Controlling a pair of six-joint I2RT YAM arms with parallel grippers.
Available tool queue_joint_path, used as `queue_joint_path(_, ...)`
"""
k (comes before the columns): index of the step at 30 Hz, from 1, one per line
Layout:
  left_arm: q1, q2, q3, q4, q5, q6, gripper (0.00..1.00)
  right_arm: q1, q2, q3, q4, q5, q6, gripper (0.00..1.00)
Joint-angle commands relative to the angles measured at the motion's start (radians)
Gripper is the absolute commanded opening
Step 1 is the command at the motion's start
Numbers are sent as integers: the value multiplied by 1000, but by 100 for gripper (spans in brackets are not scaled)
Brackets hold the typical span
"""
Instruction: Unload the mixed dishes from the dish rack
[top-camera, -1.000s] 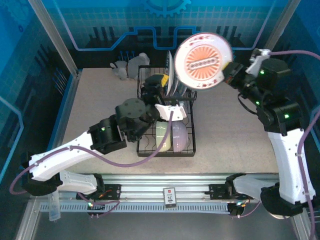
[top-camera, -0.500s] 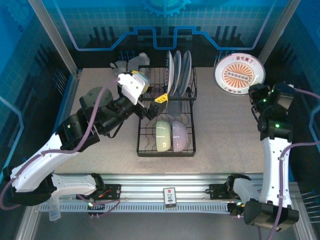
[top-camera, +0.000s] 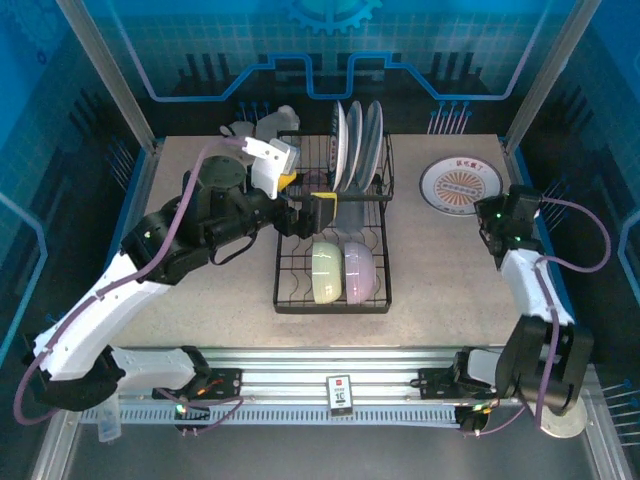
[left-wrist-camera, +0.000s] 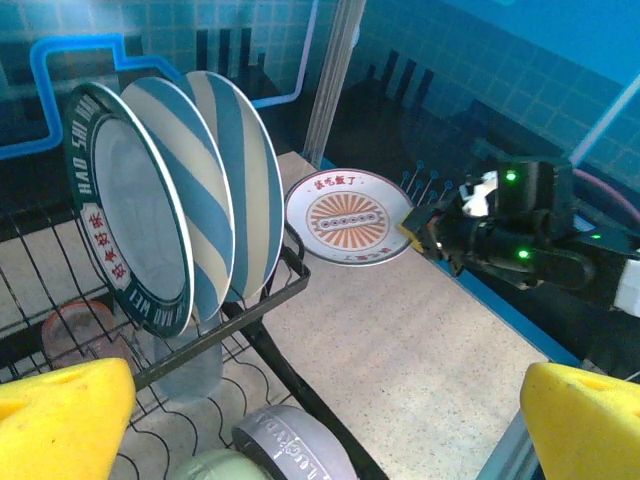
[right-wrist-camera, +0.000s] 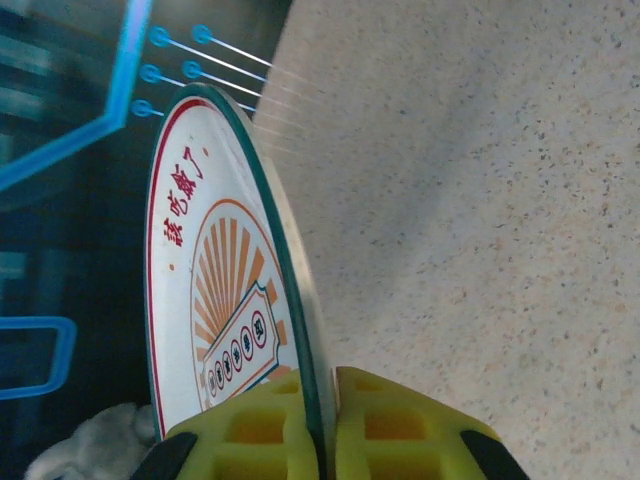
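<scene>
Right gripper (right-wrist-camera: 318, 400) pinches the rim of a patterned plate (right-wrist-camera: 210, 300) at the table (top-camera: 450, 270)'s far right corner, with bare surface between it and the dish rack (top-camera: 386, 262)'s right edge; left gripper (left-wrist-camera: 325, 415) gapes wide over the rack's upper tier, just beside three standing plates (top-camera: 355, 145)

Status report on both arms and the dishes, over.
Left gripper open above the dish rack. Right gripper shut on orange-patterned plate, low at the table's far right. Three plates, two bowls in rack. No obstacle seen.

The white plate (top-camera: 461, 185) carries an orange sunburst, green rim
</scene>
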Motion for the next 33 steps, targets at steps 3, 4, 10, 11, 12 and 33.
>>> queue_joint_path(3,15,19,20,-53,55,-123,99,-15,168,35,281,-13,-17,0)
queue_joint_path(4,16,21,18,-56,55,-129,99,-15,201,49,305,-15,-23,0)
queue_joint_path(10,23,28,42,-106,16,-129,99,-19,415,170,342,-34,-45,0)
queue_joint_path(11,27,25,43,-110,12,-133,99,-19,444,187,350,-36,-46,0)
queue_joint_path(12,30,25,43,-113,9,-138,99,-19,472,207,352,-38,-49,0)
queue_joint_path(33,36,7,0,-60,17,-240,99,-31,784,492,266,-50,-44,0)
